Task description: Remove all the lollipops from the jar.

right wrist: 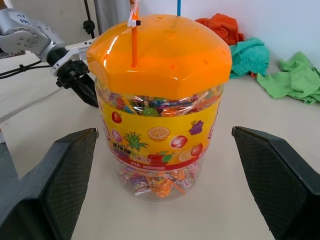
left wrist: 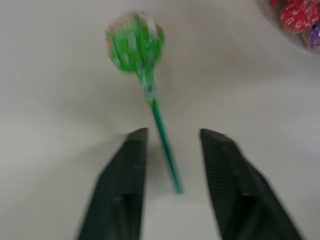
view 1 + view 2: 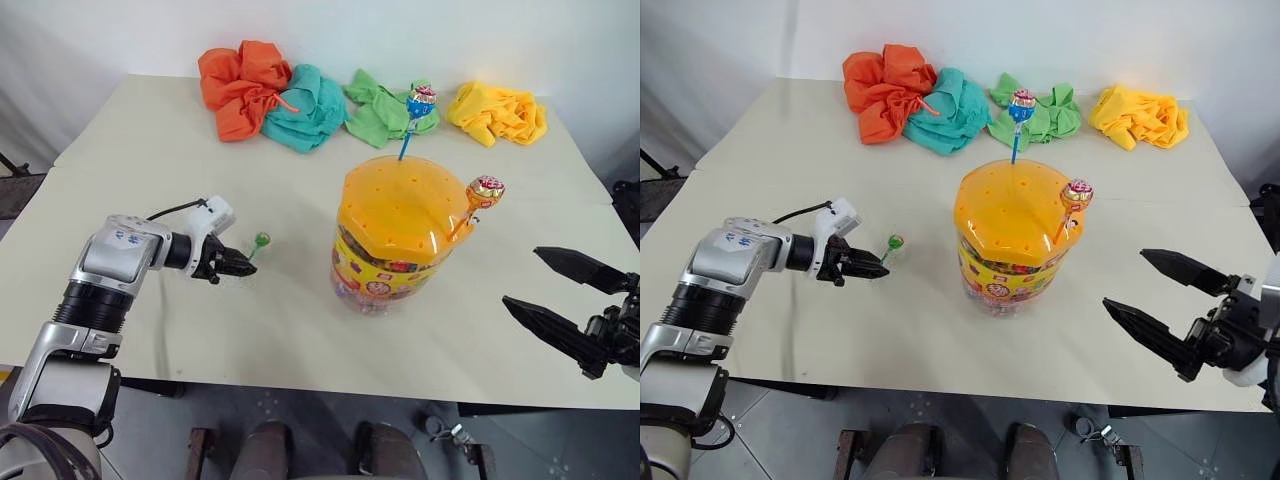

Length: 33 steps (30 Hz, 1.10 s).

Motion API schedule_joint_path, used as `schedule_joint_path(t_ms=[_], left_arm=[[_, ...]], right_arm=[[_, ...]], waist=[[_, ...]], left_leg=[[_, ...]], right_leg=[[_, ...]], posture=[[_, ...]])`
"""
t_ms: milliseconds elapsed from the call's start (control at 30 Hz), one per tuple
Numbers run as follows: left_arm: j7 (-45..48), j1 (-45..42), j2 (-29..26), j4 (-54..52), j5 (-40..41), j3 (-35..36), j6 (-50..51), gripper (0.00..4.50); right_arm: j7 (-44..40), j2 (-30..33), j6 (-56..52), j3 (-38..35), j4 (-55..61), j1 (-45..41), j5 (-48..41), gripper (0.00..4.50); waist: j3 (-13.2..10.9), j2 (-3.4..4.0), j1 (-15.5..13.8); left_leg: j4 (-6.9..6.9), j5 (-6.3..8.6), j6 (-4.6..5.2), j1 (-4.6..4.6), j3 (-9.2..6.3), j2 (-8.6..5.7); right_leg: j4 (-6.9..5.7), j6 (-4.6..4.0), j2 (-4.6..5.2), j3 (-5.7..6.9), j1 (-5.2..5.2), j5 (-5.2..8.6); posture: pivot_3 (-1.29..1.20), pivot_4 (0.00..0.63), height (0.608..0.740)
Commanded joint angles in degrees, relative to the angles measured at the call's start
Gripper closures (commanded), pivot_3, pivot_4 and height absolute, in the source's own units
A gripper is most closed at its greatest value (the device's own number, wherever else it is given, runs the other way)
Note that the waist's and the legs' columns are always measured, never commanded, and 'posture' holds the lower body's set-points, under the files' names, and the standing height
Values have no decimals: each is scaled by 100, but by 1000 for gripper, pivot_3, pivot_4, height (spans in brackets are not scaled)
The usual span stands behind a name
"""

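Green lollipop on the table, off the jar's 9 o'clock side, well apart from it. Stick runs back between the fingers of the left gripper; fingers parted, neither one touching the stick in the left wrist view, so not pinched. Reads as a drop-off: candy set flat on bare table away from the jar so it cannot be confused with those left to pull. Gripper low and angled down at the surface, which fits a release rather than a carry.

Jar upright near table centre, domed orange lid on, label facing the robot. Two lollipops standing in lid holes: blue lollipop at the lid's 12 o'clock edge, stick near upright; orange lollipop at about 3 o'clock, stick leaning outward over the rim. Holes hold sticks upright, heads clear above the lid, easy to pinch from above or from the side.

Right gripper spread wide, holding nothing, level, off the jar at roughly 4 o'clock and apart from it. In the right wrist view its fingers frame the jar on both sides without touching. Likely waiting, or placed to steady the tub while sticks get pulled.

Four bunched cloths along the far edge at 12 o'clock: orange cloth, teal cloth, green cloth, yellow cloth. Not involved.

Progress judged at one out of three. Next likely target the orange one, nearest the right gripper. Risk: light tub could tip or slide if a stick binds in its hole.
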State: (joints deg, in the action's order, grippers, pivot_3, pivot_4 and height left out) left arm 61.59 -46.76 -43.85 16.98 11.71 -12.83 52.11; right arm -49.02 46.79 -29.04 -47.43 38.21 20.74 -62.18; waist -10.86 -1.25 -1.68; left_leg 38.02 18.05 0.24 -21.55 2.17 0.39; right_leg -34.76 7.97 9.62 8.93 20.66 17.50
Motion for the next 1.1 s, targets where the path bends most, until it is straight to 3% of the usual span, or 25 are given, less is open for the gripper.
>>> schedule_joint_path(t_ms=[33, 167, 367, 700, 933, 1100], left_arm=[[87, -279, -191, -11, -97, 26, -30, 1262], [482, -670, -456, -47, -29, 91, -148, 9], [960, -1442, -369, 215, 208, 397, -750, 9], [2085, -2306, 380, 967, 833, 917, -2307, 9], [2406, -2961, 1517, 2490, 964, 1224, -3542, 9], [2394, -3603, 2242, 3482, 980, 1442, -3839, 9]], right_arm=[[20, 61, 16, -255, 169, 1, -114, 0], [52, 67, 31, -375, 178, -12, -135, 0], [96, 165, 18, -488, 154, -124, -168, 0], [229, 328, -1, -648, 105, -350, -179, 0], [353, 376, -19, -612, 147, -530, -250, 0], [455, 398, -20, -562, 192, -657, -287, 0]], waist=[[0, 0, 1], [0, 0, 3], [0, 0, -12], [0, 0, 4], [-1, -2, -9], [-3, -6, 1]], left_leg=[[0, 0, 0, 1, 0, 0], [0, 0, 0, 0, 1, 0], [3, 0, 0, -1, 2, -1], [3, 0, 0, -1, 5, -1], [9, 2, 4, -2, 7, -3], [12, 3, 6, -11, 6, -3]], right_leg=[[0, 0, 0, -1, 0, 0], [-1, 0, 0, 0, 1, 0], [-1, 0, 0, 0, 1, 0], [-1, 0, 0, 1, 1, 0], [-2, 1, 0, 2, -1, 0], [0, 3, 0, 5, 3, -1]], posture=[[0, 150, 740], [0, 150, 740], [0, 150, 740], [0, 150, 740], [0, 150, 740], [0, 150, 740]])
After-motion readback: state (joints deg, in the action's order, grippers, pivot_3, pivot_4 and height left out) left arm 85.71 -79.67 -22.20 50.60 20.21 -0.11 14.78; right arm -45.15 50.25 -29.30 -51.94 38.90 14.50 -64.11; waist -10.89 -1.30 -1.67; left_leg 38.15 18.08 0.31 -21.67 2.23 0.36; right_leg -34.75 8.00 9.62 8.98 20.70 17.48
